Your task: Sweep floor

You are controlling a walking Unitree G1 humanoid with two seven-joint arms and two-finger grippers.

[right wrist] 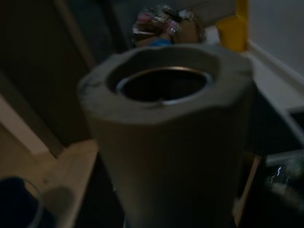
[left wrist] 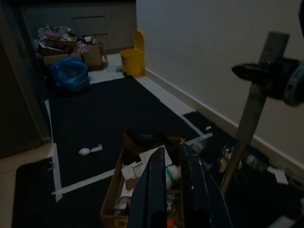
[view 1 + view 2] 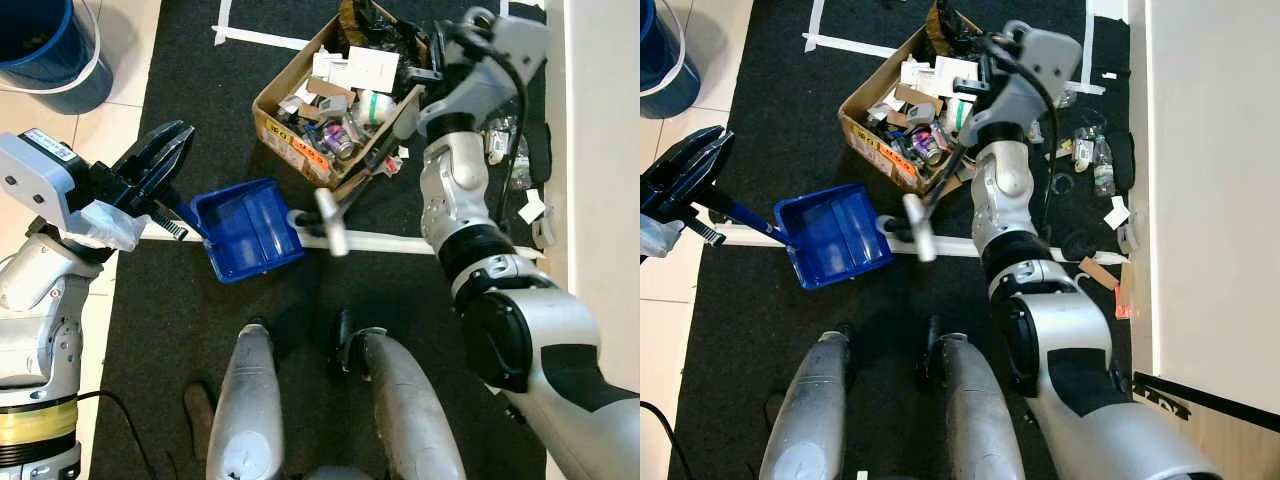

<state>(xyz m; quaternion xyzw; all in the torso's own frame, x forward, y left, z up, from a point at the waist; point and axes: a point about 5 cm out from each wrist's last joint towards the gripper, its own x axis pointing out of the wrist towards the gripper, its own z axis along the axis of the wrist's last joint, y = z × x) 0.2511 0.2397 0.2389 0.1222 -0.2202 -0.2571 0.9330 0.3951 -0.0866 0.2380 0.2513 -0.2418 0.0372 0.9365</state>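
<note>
Two arms: both silver arms reach forward over the floor, the left from 9 o'clock, the right from 3 o'clock.
Black carpet (image 3: 180,330): dark floor covering under the robot, crossed by strips of white tape (image 3: 390,242); pale tiles border it at 9 o'clock.
Blue bucket (image 3: 50,50): round plastic pail with a white handle, on the tiles at 11 o'clock.
Cardboard box (image 3: 300,125): open brown carton packed with paper, cans and wrappers, at 12 o'clock on the carpet.
Blue dustpan (image 3: 247,228): square plastic pan with a thin dark blue handle, lying on the carpet at centre, its far corner just beside the box.
Grey broom handle (image 3: 350,195): long metal tube with a pale foam grip end, slanting from the right gripper down toward the centre, its pale brush head just beside the dustpan at 3 o'clock of it; in the right wrist view the hollow tube end (image 1: 164,85) sits very close to the lens.
Left gripper (image 3: 160,155): black fingers a little apart at the dustpan's handle, at 9 o'clock of the pan.
Right gripper (image 3: 425,80): over the box's 3 o'clock edge at the top of the broom handle; I cannot tell how its fingers stand.
Loose litter (image 3: 505,140): bottles, wrappers and paper scraps along the white wall at 2 o'clock.
</note>
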